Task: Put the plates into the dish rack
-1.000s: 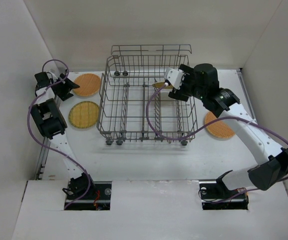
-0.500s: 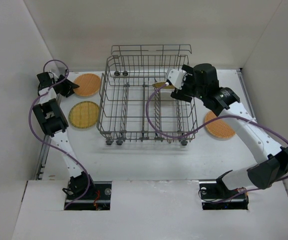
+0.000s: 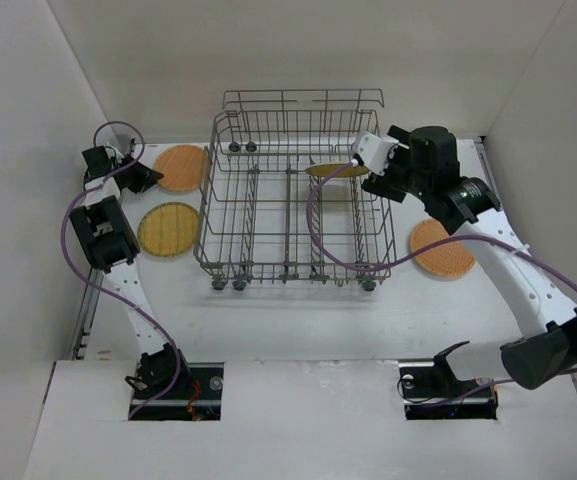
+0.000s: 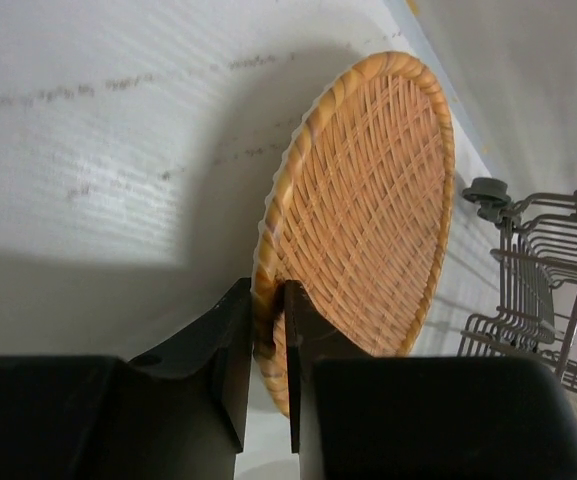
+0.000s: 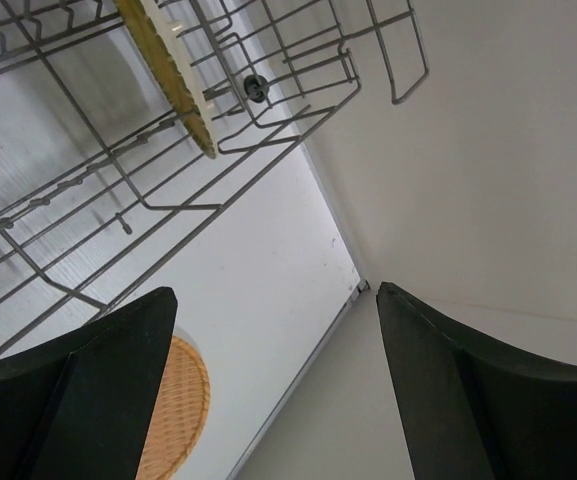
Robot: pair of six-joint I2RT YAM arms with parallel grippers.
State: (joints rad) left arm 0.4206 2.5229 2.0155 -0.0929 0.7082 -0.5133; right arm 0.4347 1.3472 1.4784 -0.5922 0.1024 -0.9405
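Left gripper [image 4: 265, 330]: pinching the rim of a round orange woven plate [image 4: 368, 210], 10 o'clock of the grey wire dish rack [image 3: 205, 215], to lift it edge-on
Right gripper [image 5: 273, 300]: wide open, empty, near a yellow-tan woven plate [image 3: 330, 170] leaning inside the rack

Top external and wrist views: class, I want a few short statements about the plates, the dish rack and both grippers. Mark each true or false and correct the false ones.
1. An upright plate stands on edge inside the dish rack. True.
2. The right gripper is shut on a plate. False: it is open and holds nothing.
3. The left gripper is shut on the rim of an orange plate. True.
4. Every plate outside the rack lies left of it. False: the right-hand plate lies on the table right of the rack.
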